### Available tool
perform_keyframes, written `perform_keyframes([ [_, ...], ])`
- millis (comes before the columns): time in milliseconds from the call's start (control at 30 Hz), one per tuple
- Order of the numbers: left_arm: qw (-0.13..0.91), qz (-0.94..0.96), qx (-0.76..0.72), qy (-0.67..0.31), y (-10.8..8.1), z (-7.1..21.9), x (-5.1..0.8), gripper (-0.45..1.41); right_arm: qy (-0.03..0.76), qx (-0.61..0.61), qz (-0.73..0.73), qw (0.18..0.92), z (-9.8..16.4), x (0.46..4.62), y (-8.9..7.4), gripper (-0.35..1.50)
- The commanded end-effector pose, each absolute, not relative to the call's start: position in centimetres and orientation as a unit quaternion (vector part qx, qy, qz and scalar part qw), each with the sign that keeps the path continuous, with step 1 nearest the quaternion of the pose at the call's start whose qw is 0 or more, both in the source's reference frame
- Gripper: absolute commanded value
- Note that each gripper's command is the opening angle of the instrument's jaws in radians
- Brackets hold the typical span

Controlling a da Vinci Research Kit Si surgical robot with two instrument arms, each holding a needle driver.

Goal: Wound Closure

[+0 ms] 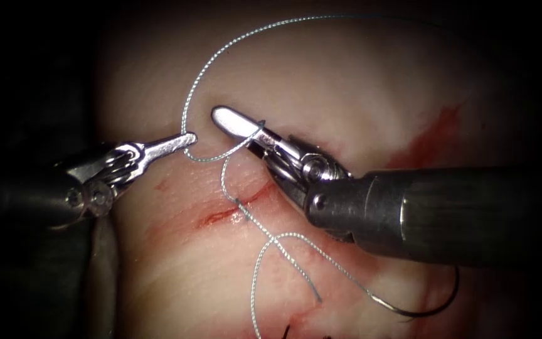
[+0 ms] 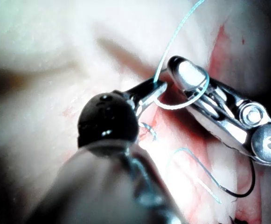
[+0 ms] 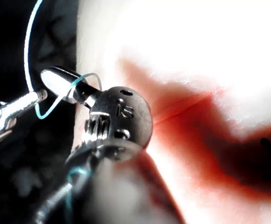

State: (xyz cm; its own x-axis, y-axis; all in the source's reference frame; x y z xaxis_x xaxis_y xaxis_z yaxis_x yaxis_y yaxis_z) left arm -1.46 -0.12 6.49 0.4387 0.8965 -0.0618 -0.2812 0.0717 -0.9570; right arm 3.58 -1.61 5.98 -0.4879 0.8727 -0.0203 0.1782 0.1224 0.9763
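Above the cut, my left gripper pinches the thread; my right gripper, closed and holding nothing, wears a loop. Lower right, the needle lies free on tissue. That loop may slip off the tip.

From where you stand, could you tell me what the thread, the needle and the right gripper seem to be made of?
Thread: looks like a twisted or braided pale blue-grey fibre, matt, with a fine ribbed texture; held by the left gripper, looped around the right gripper.
Needle: thin, dark, curved wire, probably steel; lying free on the tissue.
Right gripper: polished metal, bright highlights.
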Motion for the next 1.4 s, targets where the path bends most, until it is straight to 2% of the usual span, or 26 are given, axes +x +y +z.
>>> perform_keyframes([
  [33, 0.673, 0.443, -0.515, -0.291, -0.15, 6.57, -1.51, -0.45, 0.675, 0.403, 0.523, 0.330, 6.02, 3.64, -1.64, -0.35],
  [367, 0.681, 0.474, -0.474, -0.295, -0.14, 6.90, -1.70, -0.45, 0.671, 0.468, 0.412, 0.401, 6.00, 3.67, -1.73, -0.35],
  [767, 0.676, 0.498, -0.449, -0.306, -0.19, 7.08, -1.75, -0.45, 0.646, 0.470, 0.325, 0.506, 5.99, 3.66, -1.62, -0.35],
  [867, 0.672, 0.500, -0.446, -0.314, -0.18, 7.06, -1.76, -0.45, 0.612, 0.471, 0.322, 0.547, 5.94, 3.62, -1.56, -0.35],
  [1067, 0.670, 0.493, -0.445, -0.331, -0.21, 6.94, -1.88, -0.45, 0.494, 0.472, 0.320, 0.657, 5.76, 3.58, -1.45, -0.35],
  [1400, 0.653, 0.487, -0.466, -0.346, -0.18, 6.89, -1.96, -0.45, 0.393, 0.500, 0.254, 0.729, 5.50, 3.57, -1.68, -0.35],
])
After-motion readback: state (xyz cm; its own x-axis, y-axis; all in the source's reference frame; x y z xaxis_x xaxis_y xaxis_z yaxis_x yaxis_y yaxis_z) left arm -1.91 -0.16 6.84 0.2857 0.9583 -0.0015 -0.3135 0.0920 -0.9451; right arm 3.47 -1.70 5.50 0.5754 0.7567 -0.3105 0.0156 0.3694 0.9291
